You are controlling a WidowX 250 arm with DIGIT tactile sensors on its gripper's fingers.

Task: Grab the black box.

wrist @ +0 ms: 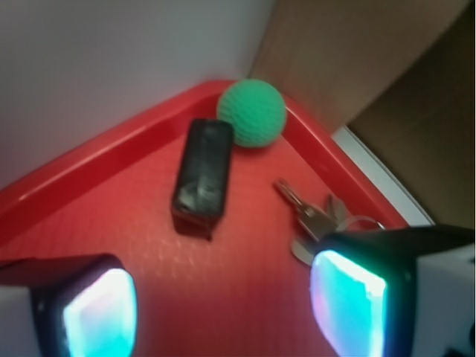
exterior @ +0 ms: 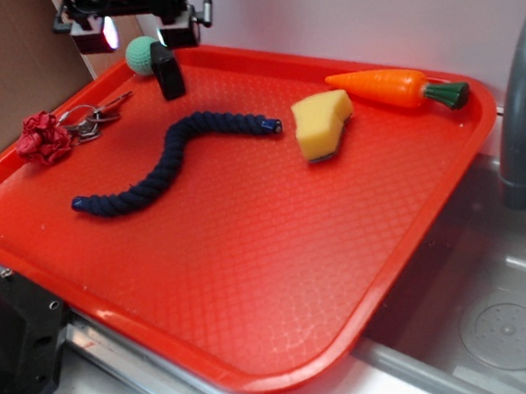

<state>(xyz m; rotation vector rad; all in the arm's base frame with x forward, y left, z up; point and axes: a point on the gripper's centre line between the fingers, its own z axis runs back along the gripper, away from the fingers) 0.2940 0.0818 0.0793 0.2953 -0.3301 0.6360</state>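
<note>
The black box (exterior: 167, 70) stands upright at the far left corner of the red tray (exterior: 257, 287), right beside a green ball (exterior: 141, 55). In the wrist view the black box (wrist: 203, 174) shows ahead of the jaws, with the green ball (wrist: 252, 111) just beyond it. My gripper (exterior: 135, 30) hovers above the tray's far corner, over the ball and box. The gripper (wrist: 223, 305) is open, its two glowing pads wide apart with only bare tray between them.
A dark blue rope (exterior: 173, 161) snakes across the tray's middle. Keys (exterior: 93, 116) with a red scrunched tag (exterior: 44, 137) lie at the left; the keys (wrist: 316, 219) sit near my right pad. A yellow sponge (exterior: 322, 125) and toy carrot (exterior: 395, 88) lie right. A grey faucet (exterior: 524, 88) stands beyond.
</note>
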